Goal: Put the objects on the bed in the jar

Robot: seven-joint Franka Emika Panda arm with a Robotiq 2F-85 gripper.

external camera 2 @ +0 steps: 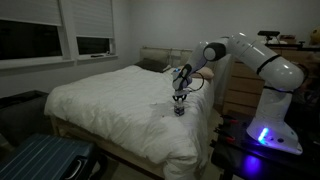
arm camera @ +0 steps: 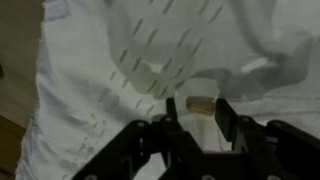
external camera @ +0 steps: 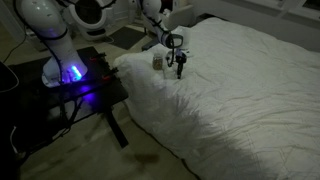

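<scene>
A small tan-brown bit point(arm camera: 200, 103), one of the objects to be collected, lies on the rumpled white quilted cover of the bed point(external camera: 240, 80), close to the near edge. In the wrist view the gripper point(arm camera: 197, 112) is lowered right over it, with one dark finger on each side. The jaws stand partly open, astride the bit, with a sliver of cover showing between it and at least one finger, so it does not look pinched yet. The jar point(external camera: 158, 62), a small greyish cylinder, stands upright on the cover just beside the gripper, near the same edge. Tan-brown bits can be seen inside it, and no other loose bits can be made out in these views. The white robot arm point(external camera 2: 250, 60) reaches over from its stand beside the bed. As I judge it, the task is at a pick-up: this bit has yet to be gripped, lifted and dropped into the jar.
</scene>
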